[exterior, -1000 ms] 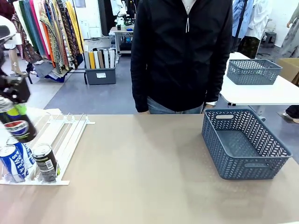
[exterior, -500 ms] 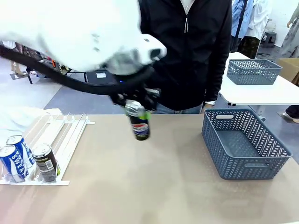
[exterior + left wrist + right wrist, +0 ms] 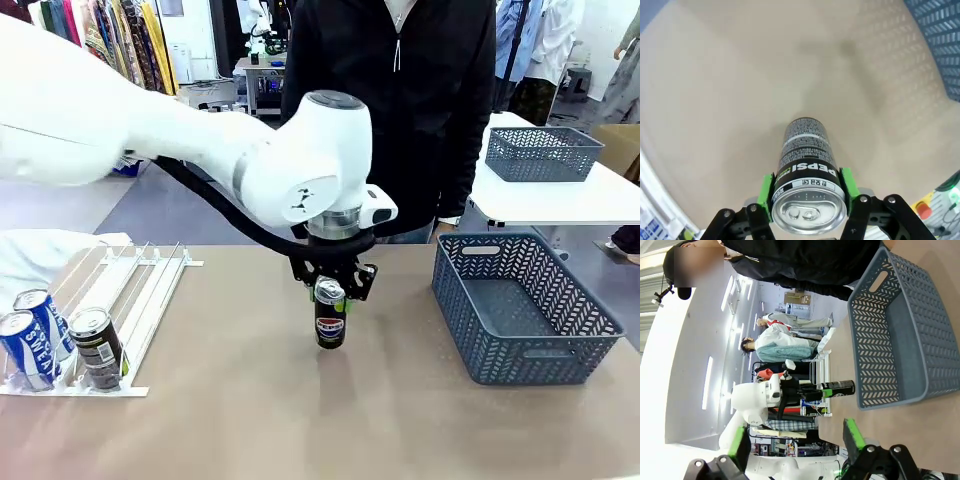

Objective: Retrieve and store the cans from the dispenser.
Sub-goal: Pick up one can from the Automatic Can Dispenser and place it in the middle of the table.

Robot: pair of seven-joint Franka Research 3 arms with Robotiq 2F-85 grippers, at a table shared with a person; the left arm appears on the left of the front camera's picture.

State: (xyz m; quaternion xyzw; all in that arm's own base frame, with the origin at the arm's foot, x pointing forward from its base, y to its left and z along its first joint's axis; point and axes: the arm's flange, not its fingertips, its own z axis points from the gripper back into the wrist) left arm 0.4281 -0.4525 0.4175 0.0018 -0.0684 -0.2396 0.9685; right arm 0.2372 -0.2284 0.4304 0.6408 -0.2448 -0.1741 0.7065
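The left pincer [image 3: 331, 291] clamps a black Pepsi can [image 3: 330, 326] upright at the middle of the worktop [image 3: 250, 420], between the dispenser [image 3: 150, 285], holding three cans [image 3: 97, 348], and the grey basket [image 3: 520, 362]. The right pincer [image 3: 796, 440] gapes wide, empty.

Colours noted: held can [image 3: 807, 165] black, white PEPSI lettering and fine white print, silver top; round red-white-blue logo seen from the front. left gripper [image 3: 807, 194] black, pads [image 3: 765, 192] bright green; arm [image 3: 300, 170] white. dispenser [image 3: 140, 290] white rails. On it, two blue-and-white cans [image 3: 22, 348] with white lettering, one black can [image 3: 97, 345] with pale label band. basket [image 3: 545, 362] slate blue-grey, herringbone perforations. table [image 3: 250, 420] plain tan.
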